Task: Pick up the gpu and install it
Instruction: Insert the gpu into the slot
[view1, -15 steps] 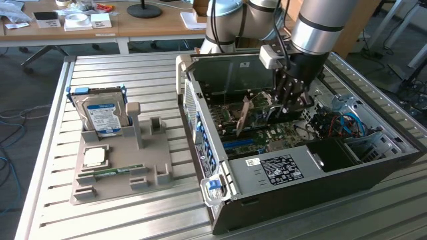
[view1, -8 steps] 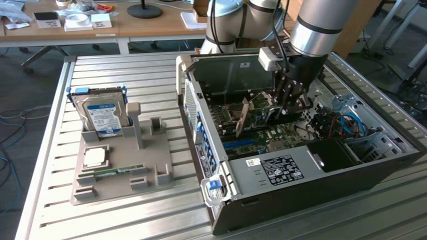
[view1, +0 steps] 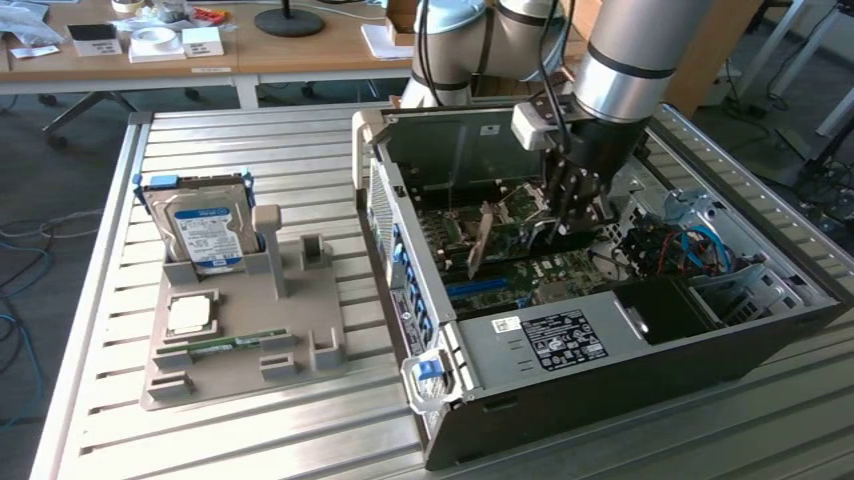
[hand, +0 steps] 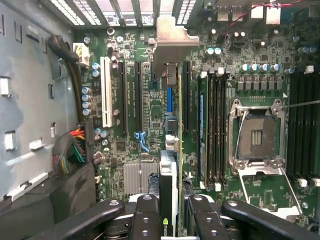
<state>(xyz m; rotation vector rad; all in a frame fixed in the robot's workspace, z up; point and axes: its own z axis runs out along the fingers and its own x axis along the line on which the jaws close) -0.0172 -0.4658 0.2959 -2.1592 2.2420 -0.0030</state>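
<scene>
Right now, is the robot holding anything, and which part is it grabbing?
Yes, the gpu: the gripper's jaws pinch its upper edge, one on each flat face.

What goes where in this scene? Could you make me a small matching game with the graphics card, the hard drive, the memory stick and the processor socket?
Things:
1. gpu
2. hard drive
3. RAM stick
4. processor socket

Places and states:
A. standing upright in the grey holder
B. empty, on the motherboard
C. clamped edge-on in the gripper, inside the open case
D. lying flat on the grey holder

Pairs: 1-C, 2-A, 3-D, 4-B.
</scene>
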